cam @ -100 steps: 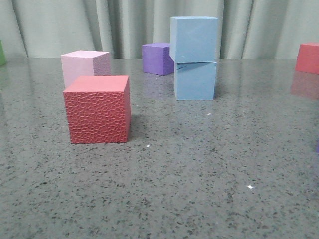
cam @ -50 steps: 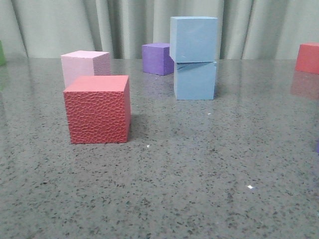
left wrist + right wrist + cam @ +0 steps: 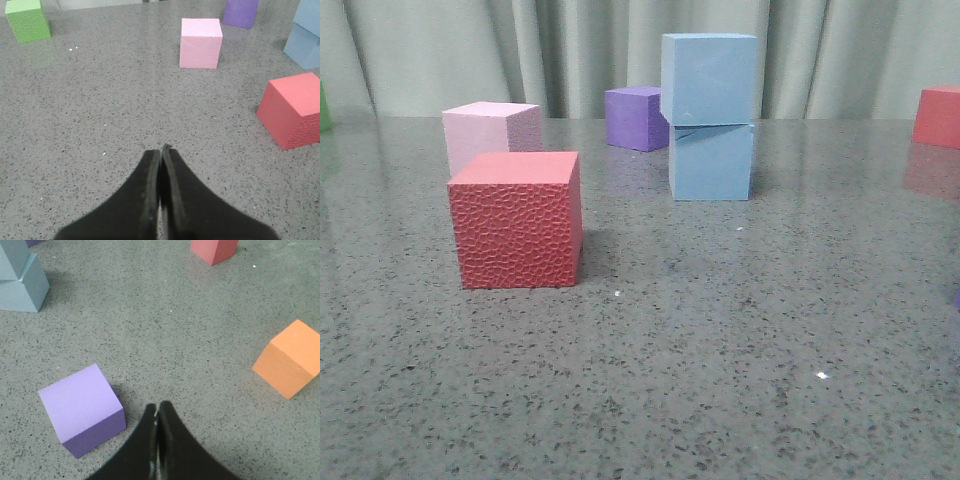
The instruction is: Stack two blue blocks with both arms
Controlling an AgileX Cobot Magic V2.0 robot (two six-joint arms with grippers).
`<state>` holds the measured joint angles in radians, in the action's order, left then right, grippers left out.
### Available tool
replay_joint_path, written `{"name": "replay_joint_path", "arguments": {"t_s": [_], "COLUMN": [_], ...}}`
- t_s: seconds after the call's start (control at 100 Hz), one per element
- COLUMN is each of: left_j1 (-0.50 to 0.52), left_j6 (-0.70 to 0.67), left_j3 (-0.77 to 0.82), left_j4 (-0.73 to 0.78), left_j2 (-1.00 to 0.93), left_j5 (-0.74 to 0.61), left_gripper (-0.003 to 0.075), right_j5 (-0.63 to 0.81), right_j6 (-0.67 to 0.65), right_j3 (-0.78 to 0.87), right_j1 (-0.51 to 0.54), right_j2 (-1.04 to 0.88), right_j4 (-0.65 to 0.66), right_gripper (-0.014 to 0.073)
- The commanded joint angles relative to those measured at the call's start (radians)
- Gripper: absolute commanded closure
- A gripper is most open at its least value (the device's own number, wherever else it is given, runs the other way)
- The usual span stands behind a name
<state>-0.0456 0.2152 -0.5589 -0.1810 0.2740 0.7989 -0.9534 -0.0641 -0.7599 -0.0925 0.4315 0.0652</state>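
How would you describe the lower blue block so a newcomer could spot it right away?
In the front view, look past the big textured red cube toward the curtain, then right to the only two-cube tower on the table. The lower blue block is the one resting on the tabletop with the upper blue block on it. Its pale sky-blue differs from the darker purple cube behind.

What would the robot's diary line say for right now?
stack: upper pale blue foam cube on lower pale blue foam cube | left gripper: shut, empty | right gripper: shut, empty | both clear of stack
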Motion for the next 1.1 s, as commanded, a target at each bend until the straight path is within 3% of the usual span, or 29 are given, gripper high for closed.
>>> {"name": "replay_joint_path", "arguments": {"t_s": [0.0, 0.82, 0.91, 1.09], "left_j1": [0.002, 0.000, 0.000, 0.000], "left_j6": [-0.009, -0.009, -0.009, -0.009], "left_j3": [-0.027, -0.027, -0.018, 0.103], "left_j4": [-0.022, -0.010, -0.010, 0.005], "left_j2": [0.011, 0.011, 0.011, -0.041], "left_j5": [-0.078, -0.112, -0.158, -0.455], "left_gripper": [0.0739, 0.0739, 0.0739, 0.0739], "right_j5": [0.073, 0.073, 0.073, 0.073], "right_j6": [0.008, 0.008, 0.008, 0.008], "right_j3": [-0.022, -0.022, -0.022, -0.022], "right_j1": [0.006, 0.006, 0.006, 0.006], "right_j2": [0.006, 0.006, 0.006, 0.006], "right_j4": [0.016, 0.016, 0.016, 0.016], "right_gripper": [0.0662, 0.0662, 0.0662, 0.0662]}}
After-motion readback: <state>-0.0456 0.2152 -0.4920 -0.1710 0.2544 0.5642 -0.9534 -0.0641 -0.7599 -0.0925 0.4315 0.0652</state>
